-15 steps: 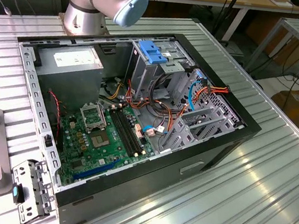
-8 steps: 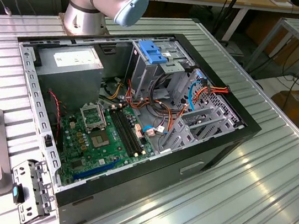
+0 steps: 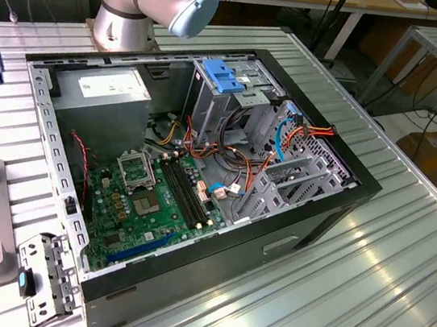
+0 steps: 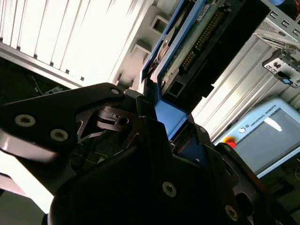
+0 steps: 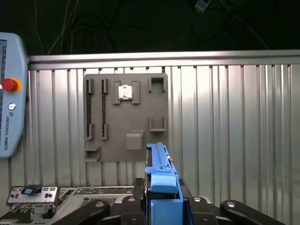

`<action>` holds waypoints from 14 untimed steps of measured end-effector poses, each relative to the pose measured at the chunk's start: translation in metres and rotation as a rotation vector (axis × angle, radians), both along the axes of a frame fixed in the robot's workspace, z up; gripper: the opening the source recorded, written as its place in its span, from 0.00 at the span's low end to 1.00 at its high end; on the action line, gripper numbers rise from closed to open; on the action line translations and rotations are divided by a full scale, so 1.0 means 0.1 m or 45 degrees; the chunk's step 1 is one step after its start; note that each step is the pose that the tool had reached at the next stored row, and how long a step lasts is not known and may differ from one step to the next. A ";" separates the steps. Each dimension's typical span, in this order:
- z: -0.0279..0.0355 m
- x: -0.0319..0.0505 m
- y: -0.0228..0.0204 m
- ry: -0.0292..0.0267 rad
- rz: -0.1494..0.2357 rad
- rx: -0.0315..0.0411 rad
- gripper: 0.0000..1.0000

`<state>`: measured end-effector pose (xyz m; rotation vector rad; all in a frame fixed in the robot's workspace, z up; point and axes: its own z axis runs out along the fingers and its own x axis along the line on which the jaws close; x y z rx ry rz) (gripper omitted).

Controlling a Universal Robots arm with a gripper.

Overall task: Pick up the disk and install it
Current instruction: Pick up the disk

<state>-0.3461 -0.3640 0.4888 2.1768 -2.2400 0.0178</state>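
Note:
In both wrist views the disk (image 5: 158, 180) stands on edge between my black fingers (image 5: 96, 210). Its blue plastic side rail (image 5: 164, 187) faces the first wrist view. The second wrist view shows its green circuit-board underside (image 4: 197, 42) and the blue rail (image 4: 171, 117). My gripper (image 5: 161, 208) is shut on the disk and holds it in the air above the ribbed metal table (image 5: 234, 122). The open computer case (image 3: 201, 169) lies in the exterior view, with the grey drive cage and its blue handle (image 3: 222, 79) at the back.
A grey fixture plate (image 5: 126, 117) carrying a small chip (image 5: 125, 91) lies on the table below the disk. A teach pendant (image 5: 9, 112) lies beside it. A perforated metal bracket (image 3: 44, 277) rests by the case's corner. The grey power supply box (image 3: 102, 90) fills the case's back corner.

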 end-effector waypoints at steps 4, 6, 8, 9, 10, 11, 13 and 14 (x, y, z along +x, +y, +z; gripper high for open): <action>0.000 0.163 0.000 0.0031 0.000 0.0000 0.37; 0.000 0.254 0.000 0.0046 0.000 0.0000 0.37; 0.000 0.344 -0.001 0.0061 0.000 -0.0001 0.37; 0.000 0.383 -0.001 0.0066 0.000 0.0000 0.37; 0.000 0.410 -0.001 0.0072 0.000 -0.0001 0.37; 0.000 0.458 -0.002 0.0079 0.000 -0.0001 0.37; 0.001 0.525 -0.002 0.0090 0.000 -0.0001 0.37; 0.000 0.561 -0.002 0.0095 0.000 0.0000 0.37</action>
